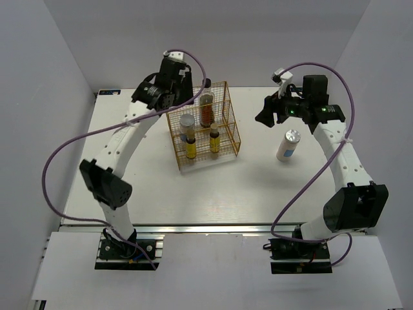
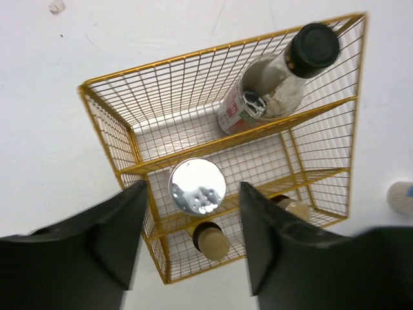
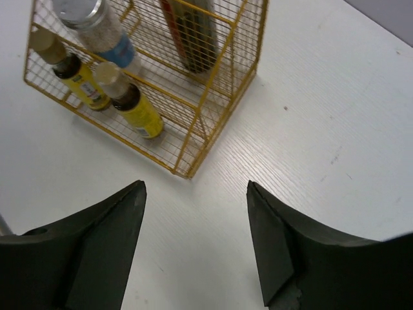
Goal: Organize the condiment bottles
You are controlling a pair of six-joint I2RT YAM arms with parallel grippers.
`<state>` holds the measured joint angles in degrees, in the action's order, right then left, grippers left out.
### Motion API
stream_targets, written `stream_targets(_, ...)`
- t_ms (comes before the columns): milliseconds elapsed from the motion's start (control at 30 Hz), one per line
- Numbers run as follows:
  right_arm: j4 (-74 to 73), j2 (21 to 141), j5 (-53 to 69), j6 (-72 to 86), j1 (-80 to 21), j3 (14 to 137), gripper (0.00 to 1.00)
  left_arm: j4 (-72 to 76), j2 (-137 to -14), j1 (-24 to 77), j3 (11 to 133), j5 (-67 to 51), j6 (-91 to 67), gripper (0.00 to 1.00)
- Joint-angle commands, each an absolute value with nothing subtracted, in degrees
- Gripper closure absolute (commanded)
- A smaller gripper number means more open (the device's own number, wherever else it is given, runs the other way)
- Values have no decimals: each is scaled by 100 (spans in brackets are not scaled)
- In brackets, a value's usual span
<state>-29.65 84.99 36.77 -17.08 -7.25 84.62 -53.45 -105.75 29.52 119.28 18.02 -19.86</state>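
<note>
A gold wire rack (image 1: 227, 129) holds a tall dark brown bottle (image 1: 206, 110), a white grey-lidded bottle (image 1: 187, 123) and two small amber bottles (image 1: 191, 148) (image 1: 214, 141). Another white bottle (image 1: 288, 145) lies on the table to the right of the rack. My left gripper (image 2: 192, 186) hangs open over the rack, its fingers (image 2: 122, 232) on either side of the shiny lid (image 2: 197, 186) below, apart from it. My right gripper (image 3: 195, 187) is open over bare table, between the rack (image 3: 213, 103) and the loose white bottle, holding nothing.
White walls close in the table (image 1: 193, 194) at left, back and right. The left arm reaches over the rack's back left corner. Both arms' purple cables loop above the table. The loose white bottle (image 2: 401, 197) shows at the left wrist view's right edge.
</note>
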Motion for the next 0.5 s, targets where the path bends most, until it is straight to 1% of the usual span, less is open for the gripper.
stream_targets(0, -3312, 8384, 2868, -1670, -659, 8753, 30, -5073, -9564, 2962, 11542, 1933, -2127, 36)
stream_targets(33, -3583, 8454, 2448, -1653, -633, 8893, 29, -4845, -9145, 2962, 11061, 2029, -2179, 48)
stream_targets(100, -3866, 8525, 2120, -1661, -502, 9026, 28, -4625, -8677, 2962, 10514, 2144, -2276, 60)
stream_targets(133, -4137, 8586, 1848, -1661, -457, 9122, 25, -4519, -8214, 2953, 10225, 2240, -2363, 68)
stream_targets(167, -4279, 8630, 1672, -1661, -431, 9158, 24, -4352, -7992, 2953, 9656, 2302, -2425, 71)
stream_targets(233, -4717, 8753, 1198, -1687, -396, 9246, 12, -4228, -7578, 2953, 9126, 2425, -2592, 71)
stream_targets(267, -4815, 8780, 1074, -1757, -378, 9220, 11, -4184, -7219, 2944, 8645, 2461, -2662, 65)
stream_targets(300, -4895, 8806, 950, -1784, -352, 9176, 11, -4184, -7068, 2944, 8431, 2496, -2741, 57)
stream_targets(333, -4974, 8824, 880, -1836, -334, 9141, 11, -4201, -6919, 2944, 8237, 2531, -2916, 48)
stream_targets(367, -5044, 8833, 879, -1872, -299, 8984, 11, -4201, -6665, 2944, 8053, 2549, -2996, 36)
stream_targets(400, -5054, 8824, 862, -1924, -264, 8895, 11, -4210, -6549, 2944, 7711, 2549, -3067, 33)
stream_targets(467, -5071, 8842, 870, -1960, -237, 8676, 11, -4201, -6373, 2944, 7437, 2531, -3225, 29)
